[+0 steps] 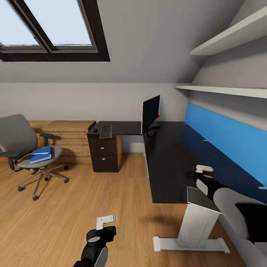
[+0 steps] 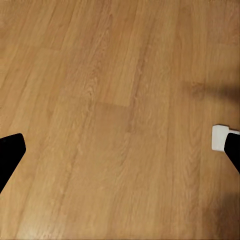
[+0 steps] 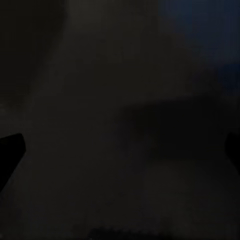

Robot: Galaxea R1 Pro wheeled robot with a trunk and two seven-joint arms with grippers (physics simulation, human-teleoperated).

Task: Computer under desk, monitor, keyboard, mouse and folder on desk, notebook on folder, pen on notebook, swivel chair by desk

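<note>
The grey swivel chair (image 1: 16,142) stands at the left on the wood floor, apart from the desk. A blue folder (image 1: 40,154) lies on its seat. The black L-shaped desk (image 1: 167,163) runs along the right wall. On it the monitor (image 1: 150,113) stands edge-on to me, and the keyboard (image 1: 105,131) lies on the far wing with a small dark mouse (image 1: 95,130) beside it. My left gripper (image 1: 105,220) hangs open over bare floor (image 2: 120,155). Open too, my right gripper (image 1: 204,170) hovers over the desk top (image 3: 120,150). Computer, notebook and pen are out of view.
A low light-wood cabinet (image 1: 63,135) stands against the back wall behind the chair. Dark drawers (image 1: 104,155) sit under the desk's far wing. The desk's white leg and foot (image 1: 196,226) are close by my left gripper, the foot (image 2: 219,137) showing there too. Wall shelves (image 1: 222,89) hang above the desk.
</note>
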